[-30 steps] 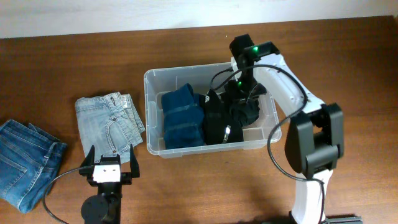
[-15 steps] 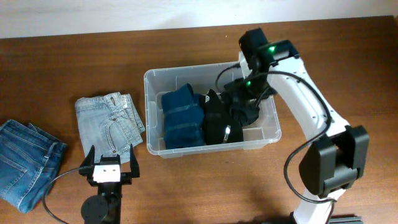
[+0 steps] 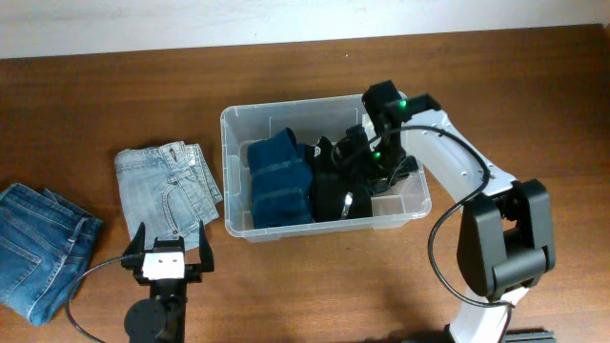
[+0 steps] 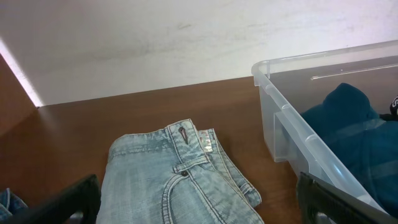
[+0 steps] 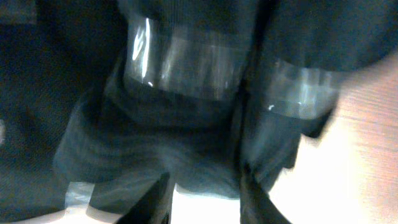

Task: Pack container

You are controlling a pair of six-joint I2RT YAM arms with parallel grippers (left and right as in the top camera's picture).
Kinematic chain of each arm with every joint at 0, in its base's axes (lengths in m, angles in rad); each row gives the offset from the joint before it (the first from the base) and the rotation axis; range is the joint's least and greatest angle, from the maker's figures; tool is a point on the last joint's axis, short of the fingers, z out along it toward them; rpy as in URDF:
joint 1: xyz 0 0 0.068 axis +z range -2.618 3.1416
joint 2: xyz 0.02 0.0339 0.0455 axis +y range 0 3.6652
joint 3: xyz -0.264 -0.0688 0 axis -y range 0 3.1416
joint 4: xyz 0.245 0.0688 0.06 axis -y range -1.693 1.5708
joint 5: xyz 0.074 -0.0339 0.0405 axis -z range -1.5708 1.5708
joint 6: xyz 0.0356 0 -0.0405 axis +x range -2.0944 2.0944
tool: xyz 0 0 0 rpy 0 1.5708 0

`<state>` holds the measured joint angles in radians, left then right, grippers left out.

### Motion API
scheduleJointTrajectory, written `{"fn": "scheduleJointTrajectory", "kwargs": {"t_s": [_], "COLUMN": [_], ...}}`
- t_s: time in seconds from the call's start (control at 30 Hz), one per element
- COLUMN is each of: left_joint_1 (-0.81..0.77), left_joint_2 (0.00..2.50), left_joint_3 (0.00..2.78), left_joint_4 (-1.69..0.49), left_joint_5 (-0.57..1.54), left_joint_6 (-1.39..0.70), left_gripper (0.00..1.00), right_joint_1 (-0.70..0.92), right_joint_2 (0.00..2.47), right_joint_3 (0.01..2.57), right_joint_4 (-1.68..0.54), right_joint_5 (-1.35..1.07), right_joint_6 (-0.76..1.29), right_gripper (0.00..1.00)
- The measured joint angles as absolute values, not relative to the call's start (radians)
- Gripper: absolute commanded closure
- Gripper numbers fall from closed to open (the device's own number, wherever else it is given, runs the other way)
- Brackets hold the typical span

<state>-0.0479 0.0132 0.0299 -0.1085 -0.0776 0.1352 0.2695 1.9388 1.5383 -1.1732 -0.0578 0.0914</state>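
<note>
The clear container (image 3: 227, 171) on the desk (image 3: 534, 105) holds a folded dark-blue garment (image 3: 279, 179) and black clothing (image 3: 334, 191). The right end effector (image 3: 368, 158) reaches into the black clothing. Left of the container lie light-blue jeans (image 3: 170, 186) and, farther left, darker jeans (image 3: 38, 248). Near the container's front-left corner is the left end effector (image 3: 172, 246), fingers spread.

Looking down on a brown wooden table (image 3: 95, 105), meeting a white wall (image 3: 191, 19) along the far edge. Spotting pale blue jeans (image 3: 167, 186) lying folded, waistband button and pocket facing up. Finding darker blue jeans (image 3: 38, 248) sitting near them at the left edge, partly running out of frame. Noting a folded dark blue garment (image 3: 279, 181) resting right against a black garment (image 3: 334, 195).
</note>
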Motion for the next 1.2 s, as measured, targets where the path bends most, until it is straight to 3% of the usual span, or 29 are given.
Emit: {"fn": "scheduleJointTrajectory", "kwargs": {"t_s": [0.27, 0.5, 0.53, 0.9, 1.2], "left_joint_1": [-0.048, -0.048, -0.048, -0.048, -0.048], "left_joint_2": [0.012, 0.012, 0.012, 0.012, 0.012], "left_joint_3": [0.03, 0.03, 0.03, 0.03, 0.03], "left_joint_4": [-0.109, -0.109, -0.109, -0.109, -0.109], "left_joint_5": [-0.078, -0.078, -0.078, -0.078, -0.078], "left_joint_6": [0.135, 0.135, 0.135, 0.135, 0.135], "left_gripper": [0.01, 0.01, 0.01, 0.01, 0.01], "right_joint_1": [0.263, 0.143, 0.104, -0.239, -0.362], "right_joint_2": [1.942, 1.94, 1.94, 1.94, 1.94], "right_joint_3": [2.014, 2.288, 2.308, 2.321, 2.321], "right_joint_4": [-1.438, -1.573, -1.598, -1.65, -1.65], "right_joint_5": [-0.068, -0.051, -0.041, 0.035, 0.041], "right_joint_6": [0.083, 0.077, 0.078, 0.079, 0.079], "right_gripper": [0.52, 0.17, 0.01, 0.01, 0.01]}}
